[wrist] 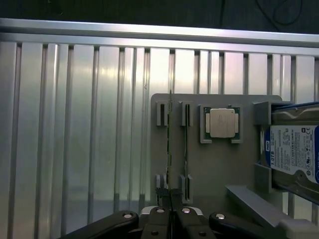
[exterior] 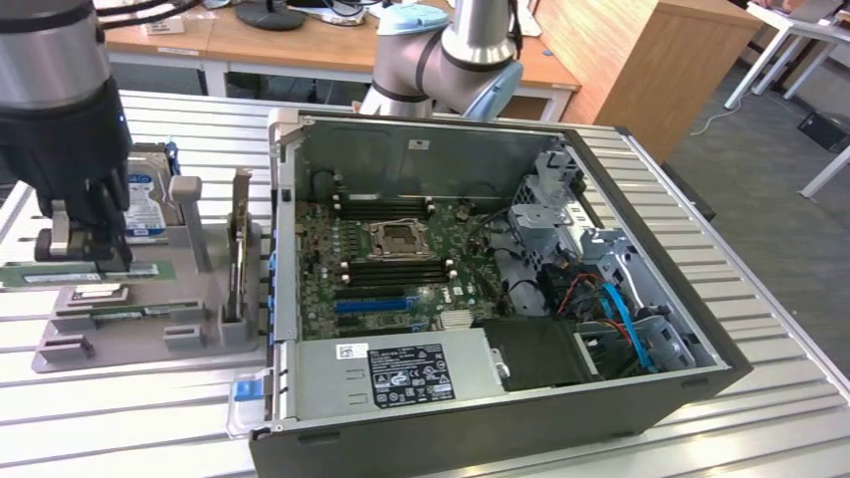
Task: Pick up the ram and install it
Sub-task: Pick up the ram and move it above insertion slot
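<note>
The case lies open on the table, with the tray just beside it at the exterior view's left. Inside the case, the motherboard lies flat, with the power supply along its near edge. On the tray, a second stick stands beside the ram's empty slot. The CPU lies between them and the drive, and the card stands nearest the case. The gripper is clamped on the ram.

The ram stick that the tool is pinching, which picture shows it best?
The exterior view: the ram shows its long green side, pinched by the tool. In the wrist view it is a thin edge-on line.
</note>
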You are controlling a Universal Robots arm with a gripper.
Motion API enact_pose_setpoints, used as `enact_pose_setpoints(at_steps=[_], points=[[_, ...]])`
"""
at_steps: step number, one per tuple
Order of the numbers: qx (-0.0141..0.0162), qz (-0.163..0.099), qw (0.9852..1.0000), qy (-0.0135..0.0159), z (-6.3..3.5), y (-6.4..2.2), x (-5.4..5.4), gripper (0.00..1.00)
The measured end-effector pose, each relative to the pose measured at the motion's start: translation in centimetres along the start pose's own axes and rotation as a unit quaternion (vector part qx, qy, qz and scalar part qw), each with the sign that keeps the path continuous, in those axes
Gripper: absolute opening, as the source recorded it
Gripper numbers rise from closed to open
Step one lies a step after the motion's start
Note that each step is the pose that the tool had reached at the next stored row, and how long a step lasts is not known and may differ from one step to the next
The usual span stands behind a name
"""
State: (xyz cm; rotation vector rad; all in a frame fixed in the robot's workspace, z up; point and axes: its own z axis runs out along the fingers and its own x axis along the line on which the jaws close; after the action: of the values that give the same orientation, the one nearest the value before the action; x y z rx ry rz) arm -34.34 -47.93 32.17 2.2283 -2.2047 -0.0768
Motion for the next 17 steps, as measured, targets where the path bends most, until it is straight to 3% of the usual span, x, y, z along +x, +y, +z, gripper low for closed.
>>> enact_pose_setpoints(at_steps=[17], points=[[0.0000, 0.000, 1.0000, 0.0000, -5.53, 0.19, -0.2, 0.11]])
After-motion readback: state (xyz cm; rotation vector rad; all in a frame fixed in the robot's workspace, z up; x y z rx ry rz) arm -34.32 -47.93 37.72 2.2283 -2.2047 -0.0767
